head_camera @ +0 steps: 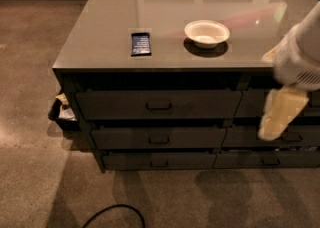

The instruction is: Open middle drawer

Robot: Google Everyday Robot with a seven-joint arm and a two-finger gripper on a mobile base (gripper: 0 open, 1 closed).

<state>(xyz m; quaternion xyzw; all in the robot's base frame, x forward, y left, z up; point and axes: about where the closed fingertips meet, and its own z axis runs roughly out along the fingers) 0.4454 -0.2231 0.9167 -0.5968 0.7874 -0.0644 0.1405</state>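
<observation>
Low cabinet (100, 54), glossy grey top, near edge running left to right across the frame. Left corner of the top stands above a dark bin (61, 114) tucked against the cabinet's left side.

Left column, three dark drawers stacked. Tallest front at the top (115, 104). The middle drawer (125, 138) is directly below it, shut, with its front between the tall one above and the slim one (125, 161) underneath. Its small loop handle (159, 140) sits at centre, in line with the handles above and below. A second column of drawers (240, 137) adjoins on the right.

On top: a white bowl (206, 33) right of centre, set back from the near edge. A small flat dark-blue packet (141, 43) lies to its left, apart from it and closer to the edge.

The white arm (300, 57) comes in from the right edge of the frame and crosses the top's near edge. The gripper (274, 124), pale yellow, hangs down in front of the right column at about middle-drawer height, well to the right of the middle drawer's handle. It is wide open; nothing is seen in it.

Bare concrete floor (40, 172) lies before and left of the cabinet. A black cable (117, 211) loops at the bottom edge, apart from the drawer fronts.
</observation>
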